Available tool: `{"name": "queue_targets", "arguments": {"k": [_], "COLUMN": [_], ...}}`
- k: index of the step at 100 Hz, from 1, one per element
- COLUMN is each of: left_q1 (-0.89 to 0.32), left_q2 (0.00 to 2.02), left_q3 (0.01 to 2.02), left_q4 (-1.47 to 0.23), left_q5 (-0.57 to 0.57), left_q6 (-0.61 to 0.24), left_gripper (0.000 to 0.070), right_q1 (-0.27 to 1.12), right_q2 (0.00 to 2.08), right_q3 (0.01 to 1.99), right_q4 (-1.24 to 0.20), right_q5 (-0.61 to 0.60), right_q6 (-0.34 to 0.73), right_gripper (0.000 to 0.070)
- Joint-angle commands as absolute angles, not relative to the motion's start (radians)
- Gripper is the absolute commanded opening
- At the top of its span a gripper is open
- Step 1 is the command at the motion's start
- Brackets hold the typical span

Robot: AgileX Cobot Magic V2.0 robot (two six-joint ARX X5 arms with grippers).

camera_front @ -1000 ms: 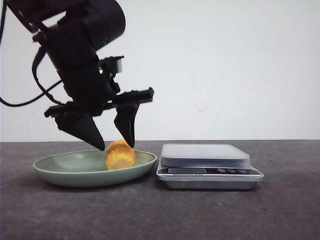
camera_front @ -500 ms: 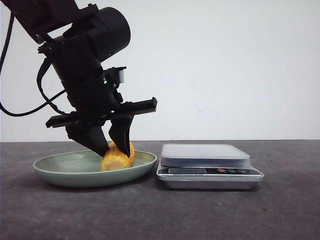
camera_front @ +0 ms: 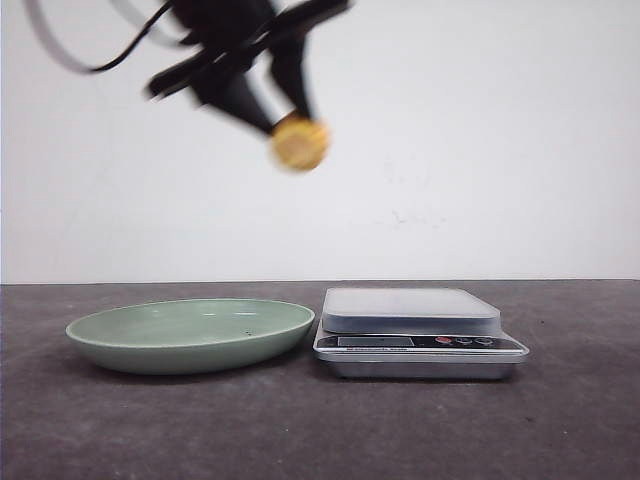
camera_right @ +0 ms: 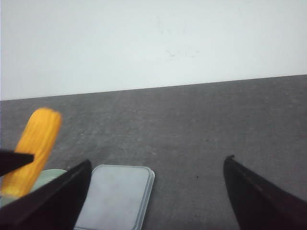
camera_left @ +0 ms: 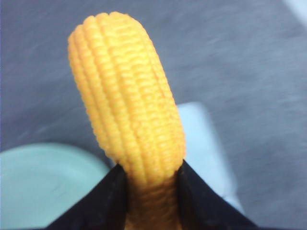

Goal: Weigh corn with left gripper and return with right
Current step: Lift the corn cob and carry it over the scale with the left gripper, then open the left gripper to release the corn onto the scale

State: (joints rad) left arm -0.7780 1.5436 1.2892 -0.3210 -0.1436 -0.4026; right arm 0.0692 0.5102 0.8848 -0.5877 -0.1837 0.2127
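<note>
Lying across the foreground, dark grey table, w/ white wall rising behind. Sitting at approx 8 o'clock in front view, pale green dish, nothing in it. Resting just beside it at approx 5 o'clock, not clearly touching, silver scale w/ bare platform. Hanging at 11 o'clock, well above both, left gripper, motion-blurred, clamping the corn between black fingers. In left wrist view, pinching the corn only at its lower end, fingers narrow, most of the cob sticking out past the tips, kernel rows running lengthwise. Waiting high above the table in right wrist view, right gripper, spread wide, holding nothing; also showing there the corn at approx 9 o'clock.

Judging risks: gripping so near one end, w/ fast travel suggested by blur, possibly letting the rounded cob pivot or slip out. Dropping from this height, prob. bouncing off the platform or rolling off table edge. Setting down off-centre, likely rolling toward the dish or the display side.

Reading labels: none legible; scale display + red buttons too small, no brand visible
</note>
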Motion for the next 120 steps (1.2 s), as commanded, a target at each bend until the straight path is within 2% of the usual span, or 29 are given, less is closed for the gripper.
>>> {"name": "queue_targets", "arguments": {"k": [1, 36, 65, 71, 80, 82, 91, 106, 120], "left_q1": [-0.805, -0.875, -0.876, -0.876, -0.876, -0.876, -0.876, -0.878, -0.878], "left_q2": [1.610, 1.873, 1.957, 1.957, 1.957, 1.957, 1.957, 1.957, 1.954], "left_q3": [1.347, 1.475, 1.476, 1.476, 1.476, 1.476, 1.476, 1.477, 1.498], "left_q4": [-0.319, -0.312, -0.322, -0.320, -0.309, -0.308, -0.311, -0.307, -0.325], "left_q5": [-0.150, -0.150, -0.150, -0.151, -0.157, -0.157, -0.157, -0.158, -0.157], "left_q6": [-0.385, -0.385, -0.385, -0.385, -0.385, -0.385, -0.385, -0.381, -0.372], "left_gripper": [0.0011, 0.0011, 0.0026, 0.0071, 0.0300, 0.0322, 0.0344, 0.0437, 0.0438], "right_q1": [0.071, 0.071, 0.071, 0.071, 0.071, 0.071, 0.071, 0.071, 0.071], "right_q2": [0.514, 0.514, 0.514, 0.514, 0.514, 0.514, 0.514, 0.514, 0.514], "right_q3": [0.904, 0.904, 0.904, 0.904, 0.904, 0.904, 0.904, 0.904, 0.904], "right_q4": [-0.581, -0.585, -0.591, -0.596, -0.603, -0.604, -0.604, -0.608, -0.608], "right_q5": [-0.184, -0.184, -0.184, -0.184, -0.184, -0.184, -0.184, -0.184, -0.184], "right_q6": [0.202, 0.202, 0.202, 0.202, 0.201, 0.201, 0.201, 0.201, 0.201], "right_gripper": [0.0557, 0.0557, 0.0557, 0.0557, 0.0557, 0.0557, 0.0557, 0.0557, 0.0557]}}
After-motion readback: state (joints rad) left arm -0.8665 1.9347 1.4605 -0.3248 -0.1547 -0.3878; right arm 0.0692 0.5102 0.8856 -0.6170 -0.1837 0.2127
